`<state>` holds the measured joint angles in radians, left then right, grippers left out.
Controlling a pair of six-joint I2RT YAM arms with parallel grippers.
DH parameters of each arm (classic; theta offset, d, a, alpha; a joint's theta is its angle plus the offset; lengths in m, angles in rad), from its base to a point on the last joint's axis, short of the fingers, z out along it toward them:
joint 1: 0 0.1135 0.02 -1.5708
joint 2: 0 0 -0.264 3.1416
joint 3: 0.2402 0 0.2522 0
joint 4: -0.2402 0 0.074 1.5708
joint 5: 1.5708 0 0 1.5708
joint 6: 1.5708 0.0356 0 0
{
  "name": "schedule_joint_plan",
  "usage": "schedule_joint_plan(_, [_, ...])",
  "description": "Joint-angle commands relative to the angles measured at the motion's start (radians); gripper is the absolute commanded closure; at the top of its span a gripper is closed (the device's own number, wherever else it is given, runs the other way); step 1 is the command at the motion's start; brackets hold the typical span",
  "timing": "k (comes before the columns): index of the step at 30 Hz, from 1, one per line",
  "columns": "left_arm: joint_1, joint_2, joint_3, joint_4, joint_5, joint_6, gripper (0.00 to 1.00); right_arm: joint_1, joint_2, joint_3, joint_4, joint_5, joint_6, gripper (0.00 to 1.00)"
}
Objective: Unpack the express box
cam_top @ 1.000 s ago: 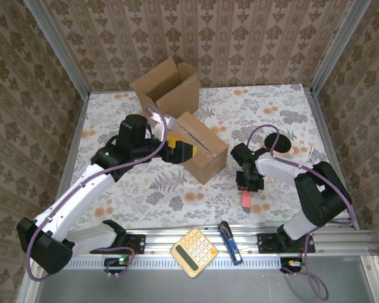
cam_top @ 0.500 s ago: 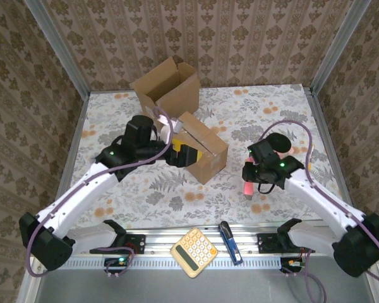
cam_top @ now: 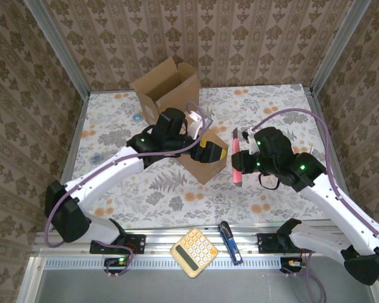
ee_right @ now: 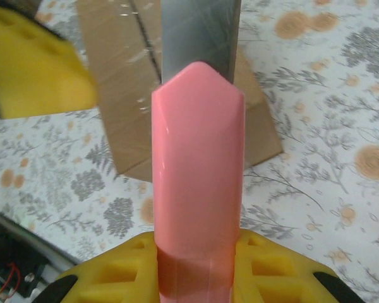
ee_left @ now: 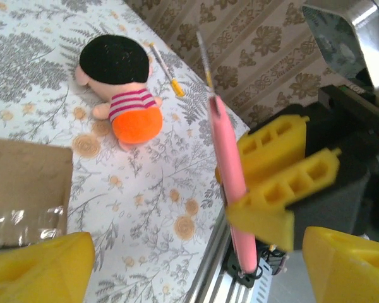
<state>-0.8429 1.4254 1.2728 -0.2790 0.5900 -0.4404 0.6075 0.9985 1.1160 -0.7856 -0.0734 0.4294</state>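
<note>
Top view: the right hand [cam_top: 239,166] has lifted off the desk [cam_top: 177,196] and swung up-frame. It pinches the pink cutter [cam_top: 235,153] just right of the sealed box [cam_top: 199,167] at centre frame. The left hand [cam_top: 208,153] has moved across in the air, high above the box.

Left wrist view: the left hand's [ee_left: 196,268] fingers are spread, edging inward. The box corner [ee_left: 22,183] sits at left, the doll [ee_left: 123,82] at upper left, and the cutter [ee_left: 224,145] stands upright.

Right wrist view: the cutter [ee_right: 199,158] is clamped with its blade bared towards the taped seam of the box [ee_right: 120,95].

Judgement: passing the cutter to the left hand comes next.
</note>
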Motion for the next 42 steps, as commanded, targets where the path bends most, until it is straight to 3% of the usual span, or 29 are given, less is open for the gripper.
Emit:
schedule_joint_plan(1, [-0.014,0.013,0.047,0.048,0.007,-0.022,0.16,0.028,0.038,0.051,0.000,-0.038,-0.050,0.91])
schedule_joint_plan(11, [-0.016,0.049,0.050,0.066,0.001,-0.034,0.21,0.073,0.097,0.099,0.038,-0.047,-0.054,0.95])
schedule_joint_plan(23, [-0.017,0.100,0.054,0.078,0.018,-0.044,0.46,0.084,0.103,0.117,0.064,-0.049,-0.046,0.98])
schedule_joint_plan(31, [-0.016,0.109,0.051,0.082,0.022,-0.049,0.74,0.086,0.112,0.122,0.088,-0.057,-0.041,0.99])
schedule_joint_plan(35, [-0.016,0.108,0.053,0.082,0.022,-0.051,1.00,0.087,0.124,0.121,0.094,-0.057,-0.036,0.99])
schedule_joint_plan(38, [-0.016,0.106,0.052,0.081,0.020,-0.051,1.00,0.088,0.130,0.118,0.099,-0.051,-0.031,0.99])
schedule_joint_plan(40, [-0.015,0.106,0.055,0.073,0.021,-0.050,1.00,0.089,0.132,0.119,0.100,-0.048,-0.025,0.95])
schedule_joint_plan(42, [-0.011,0.106,0.068,0.049,0.013,-0.046,1.00,0.091,0.132,0.119,0.100,-0.038,-0.021,0.79])
